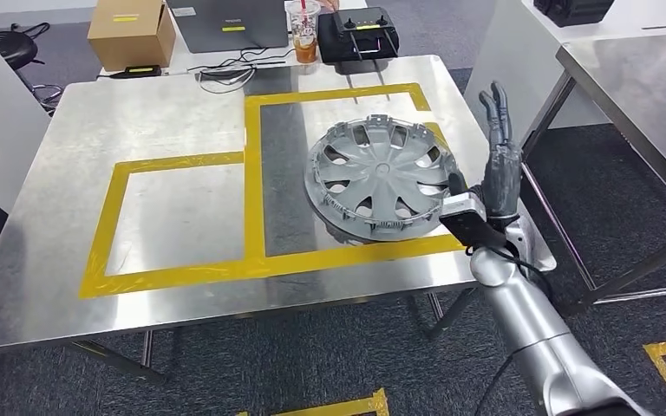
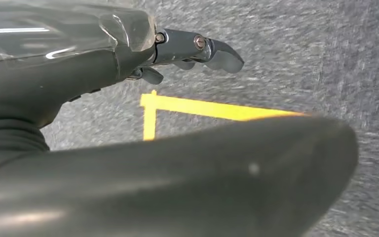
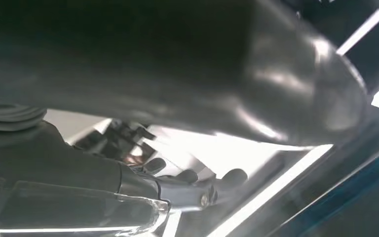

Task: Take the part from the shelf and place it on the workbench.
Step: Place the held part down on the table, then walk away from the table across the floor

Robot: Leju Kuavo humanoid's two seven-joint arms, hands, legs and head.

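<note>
Looking down, you find the grey plastic multi-spoke wheel cover lying flat on the steel workbench, inside the yellow-taped rectangle. At its three o'clock, your right hand stands empty, fingers extended, apparently released. Your left hand hangs empty over carpet.

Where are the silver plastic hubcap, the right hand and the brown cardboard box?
silver plastic hubcap (image 1: 380, 178), head view, centre hub.
right hand (image 1: 500, 165), head view, back of palm.
brown cardboard box (image 1: 130, 35), head view, front face.
</note>
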